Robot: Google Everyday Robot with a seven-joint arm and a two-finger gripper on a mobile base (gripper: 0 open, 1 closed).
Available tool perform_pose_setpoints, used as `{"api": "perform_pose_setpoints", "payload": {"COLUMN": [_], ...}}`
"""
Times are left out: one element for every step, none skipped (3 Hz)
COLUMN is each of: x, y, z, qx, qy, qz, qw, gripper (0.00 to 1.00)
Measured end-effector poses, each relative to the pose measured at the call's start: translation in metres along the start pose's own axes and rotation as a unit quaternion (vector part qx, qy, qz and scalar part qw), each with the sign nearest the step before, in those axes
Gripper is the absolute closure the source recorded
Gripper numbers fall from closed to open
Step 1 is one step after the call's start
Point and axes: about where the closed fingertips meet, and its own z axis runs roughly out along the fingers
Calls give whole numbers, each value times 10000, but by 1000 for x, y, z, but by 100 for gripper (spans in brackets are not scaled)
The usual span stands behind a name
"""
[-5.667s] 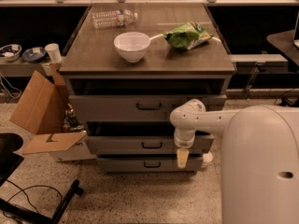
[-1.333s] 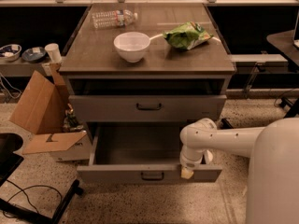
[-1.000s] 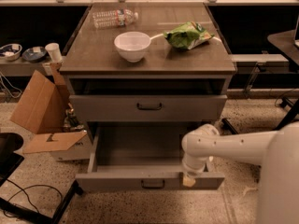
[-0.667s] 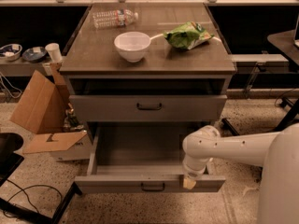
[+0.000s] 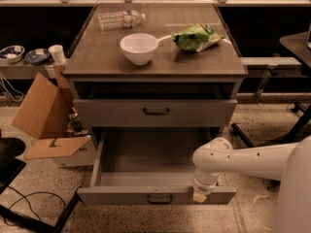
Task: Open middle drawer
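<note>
Here the middle drawer (image 5: pixel 121 196) juts camera-ward, wide side-to-side, gripper (image 5: pixel 199 196) at its front edge, grip unclear.

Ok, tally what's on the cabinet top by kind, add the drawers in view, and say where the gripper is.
White bowl: 1
Plastic bottle: 1
Green bag: 1
Drawers in view: 2, upper drawer shut, middle drawer pulled out
Total: 5
The gripper is at the middle drawer's front panel, right of centre.

The white arm (image 5: pixel 248 158) extends from the right, its gripper (image 5: pixel 199 196) hanging downward, low at centre-right.
</note>
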Motion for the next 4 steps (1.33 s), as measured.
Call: {"api": "perform_pose_setpoints", "payload": {"x": [-2, -2, -2, -2], "y": [0, 0, 0, 0], "z": [0, 0, 0, 0], "qx": [5, 4, 4, 4], "qy": [-4, -4, -4, -4], "qz": [2, 2, 2, 2], "qw": [10000, 10000, 10000, 10000], "gripper": [100, 83, 59, 35]}}
